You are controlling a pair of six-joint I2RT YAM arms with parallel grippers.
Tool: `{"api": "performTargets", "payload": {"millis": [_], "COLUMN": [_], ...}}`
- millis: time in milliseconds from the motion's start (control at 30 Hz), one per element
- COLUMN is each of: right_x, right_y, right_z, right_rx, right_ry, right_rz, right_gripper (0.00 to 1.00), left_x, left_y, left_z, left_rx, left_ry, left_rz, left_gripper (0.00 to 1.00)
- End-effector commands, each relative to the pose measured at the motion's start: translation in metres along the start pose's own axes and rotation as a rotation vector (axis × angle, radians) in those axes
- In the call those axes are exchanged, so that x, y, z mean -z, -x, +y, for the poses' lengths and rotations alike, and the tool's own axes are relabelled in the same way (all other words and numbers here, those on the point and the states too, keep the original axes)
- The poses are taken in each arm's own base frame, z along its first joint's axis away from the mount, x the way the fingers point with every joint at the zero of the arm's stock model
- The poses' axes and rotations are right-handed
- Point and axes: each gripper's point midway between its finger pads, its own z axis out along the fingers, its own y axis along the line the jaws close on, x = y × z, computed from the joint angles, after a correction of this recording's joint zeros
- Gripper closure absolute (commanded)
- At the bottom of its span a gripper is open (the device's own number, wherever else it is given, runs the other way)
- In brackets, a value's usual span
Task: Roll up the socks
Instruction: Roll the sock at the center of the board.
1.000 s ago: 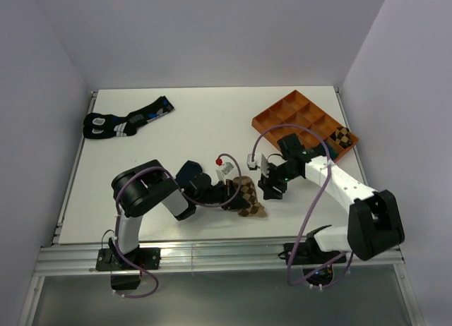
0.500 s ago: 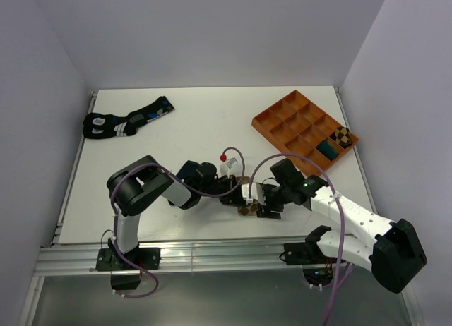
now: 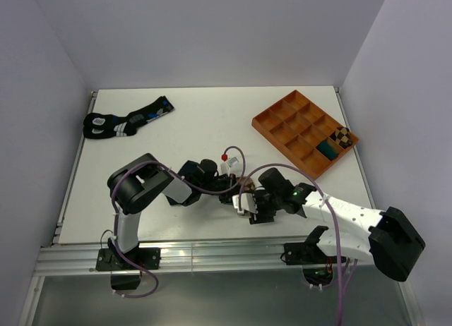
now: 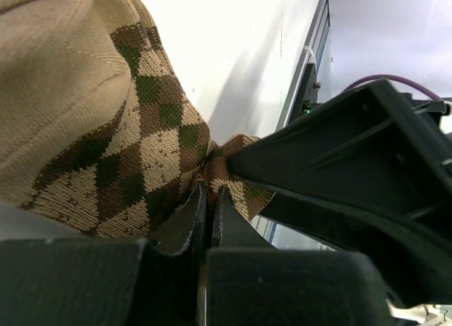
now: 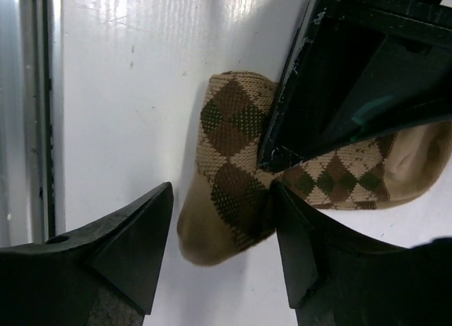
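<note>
The tan argyle sock (image 5: 233,164) lies bunched on the white table near its front edge, mostly hidden under both grippers in the top view (image 3: 244,183). My left gripper (image 4: 208,193) is shut, pinching a fold of the sock (image 4: 106,128); it shows from above (image 3: 229,190). My right gripper (image 5: 220,245) is open and straddles the sock's rounded end, its right finger (image 5: 300,248) touching the fabric; from above it sits at the sock's near side (image 3: 251,203). I cannot pick out a plain navy sock with certainty.
An orange compartment tray (image 3: 282,121) stands at the back right, holding a small argyle bundle (image 3: 342,135) and a dark bluish bundle (image 3: 325,149). Black socks with blue and white markings (image 3: 123,121) lie at the back left. The table's front rail (image 5: 39,93) is close.
My right arm has swung from near the tray down and left to the sock, its open jaws now around the sock's end. My left gripper shifted slightly right, still on the sock.
</note>
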Motion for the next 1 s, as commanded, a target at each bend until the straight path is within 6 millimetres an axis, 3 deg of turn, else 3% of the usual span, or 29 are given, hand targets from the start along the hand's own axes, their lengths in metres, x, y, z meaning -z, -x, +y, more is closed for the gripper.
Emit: {"api": "performTargets", "payload": {"millis": [0,100,133,233,300,567,833,967], "right_x": [-0.011,-0.018,-0.019,-0.024,-0.027,-0.025,-0.023,-0.022], "right_y": [0.003,0.002,0.002,0.000,-0.002,-0.008,-0.013,-0.012], "right_z": [-0.011,-0.012,-0.013,-0.011,-0.010,-0.006,-0.004,-0.005], "right_rx": [0.001,-0.018,-0.028,-0.063,-0.085,-0.145,-0.159,-0.164], "right_ry": [-0.034,-0.016,-0.011,0.024,0.042,0.084,0.077,0.083], "right_rz": [0.002,0.019,0.023,0.045,0.061,0.127,0.149,0.156], "right_gripper": [0.35,0.46,0.57,0.72,0.76,0.81,0.81,0.81], "left_x": [0.033,0.033,0.033,0.033,0.033,0.040,0.062,0.079], "left_y": [-0.096,-0.093,-0.090,-0.079,-0.065,-0.004,0.029,0.036], "left_z": [0.102,0.098,0.095,0.086,0.084,0.070,0.048,0.054], "left_rx": [0.239,0.232,0.220,0.192,0.160,0.082,0.012,0.010], "left_ry": [0.364,0.346,0.339,0.344,0.368,0.477,0.525,0.590], "left_rz": [0.234,0.231,0.227,0.203,0.160,-0.055,-0.204,-0.244], "left_gripper": [1.00,1.00,1.00,0.99,0.96,0.74,0.74,0.76]}}
